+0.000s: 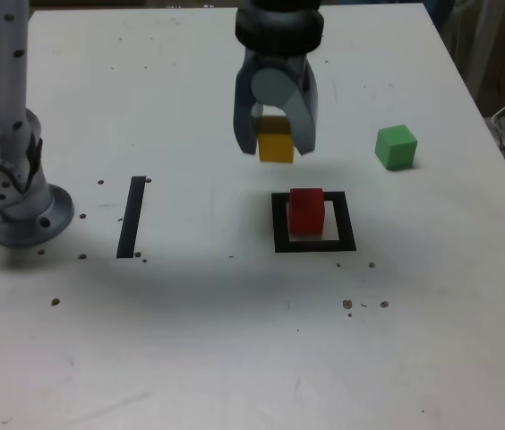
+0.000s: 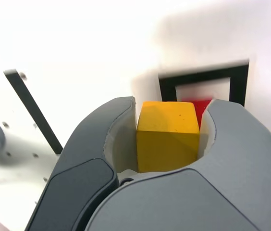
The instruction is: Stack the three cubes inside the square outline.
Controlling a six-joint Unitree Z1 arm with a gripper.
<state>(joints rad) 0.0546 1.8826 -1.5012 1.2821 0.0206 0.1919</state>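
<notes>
The yellow cube (image 1: 276,143) is clamped in the pincer (image 1: 275,136) and held above the table (image 1: 190,340), just behind the red cube (image 1: 306,211) seated in the outline (image 1: 279,224) as base. The green cube (image 1: 396,146) is left aside.

yellow cube (image 2: 166,137) between end effector (image 2: 169,144) jaws, red cube (image 2: 199,107) inside square outline (image 2: 200,79) beyond

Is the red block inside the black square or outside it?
Inside. The red block stands upright on the white centre of the black square, with the frame showing around it in the exterior view.
</notes>
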